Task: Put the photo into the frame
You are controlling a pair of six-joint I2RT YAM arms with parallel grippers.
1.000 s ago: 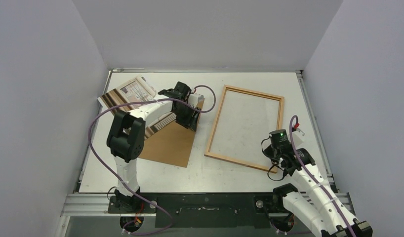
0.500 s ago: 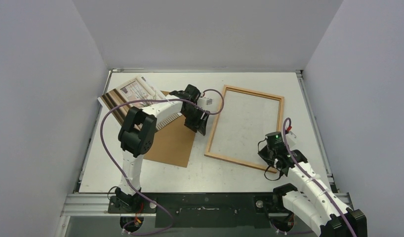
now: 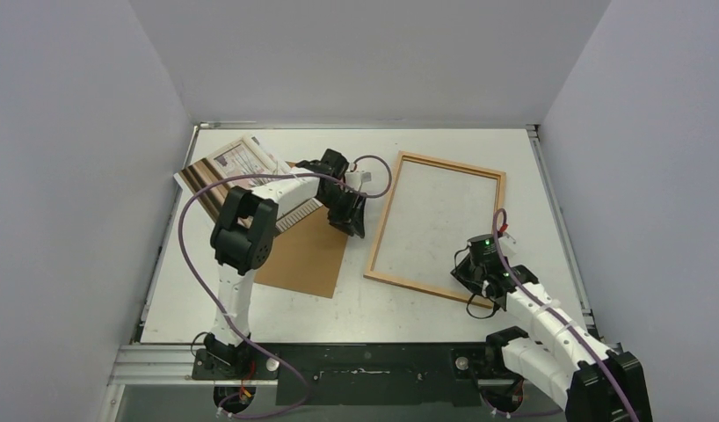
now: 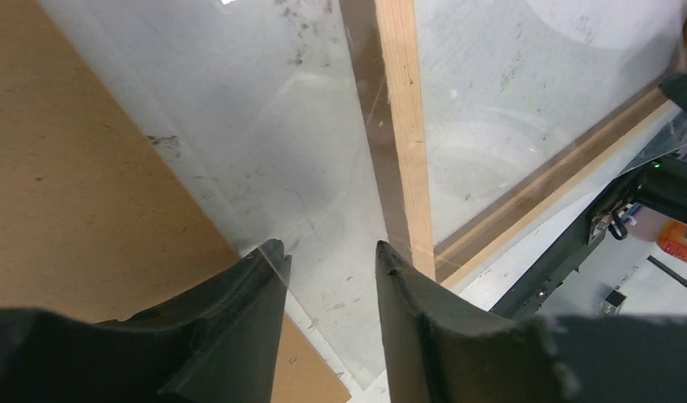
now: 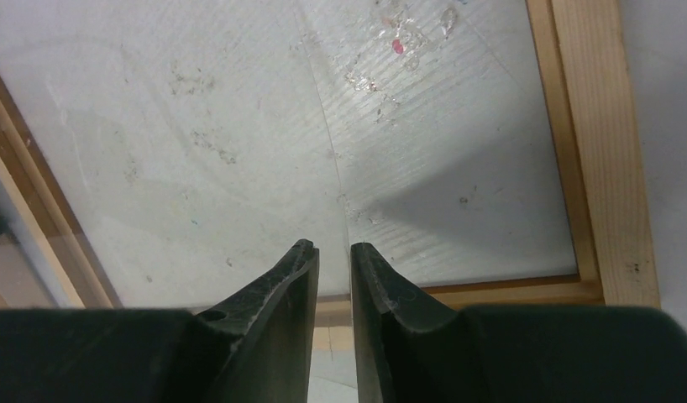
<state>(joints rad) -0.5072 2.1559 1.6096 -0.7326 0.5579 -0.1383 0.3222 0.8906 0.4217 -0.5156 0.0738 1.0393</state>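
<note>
While the photo [image 3: 236, 164] lies flat at the far left of the white table [image 3: 365, 308], outside the frame [image 3: 384, 226], both arms hang over the work. The banded print rests with one end on a plain brown backing sheet [image 3: 305, 259], and the left arm crosses above its right part.

The orange-brown frame sits to the right of the backing sheet, turned slightly askew, with a strip of bare table between the two. Smudges mark the pale surface inside its moulding.

The left tool [image 4: 332, 260] points down over that strip, between the edge of the backing sheet and the frame's left rail. Its fingers [image 4: 239, 311] stand moderately apart and hold nothing.

The right tool [image 5: 333, 252] hovers over the frame's near right corner, just inside the near rail. Its fingers [image 5: 285, 290] are parted by only a narrow slit, with the edge of a thin clear sheet between them. Whether either tool touches the surface below cannot be told from these views.
</note>
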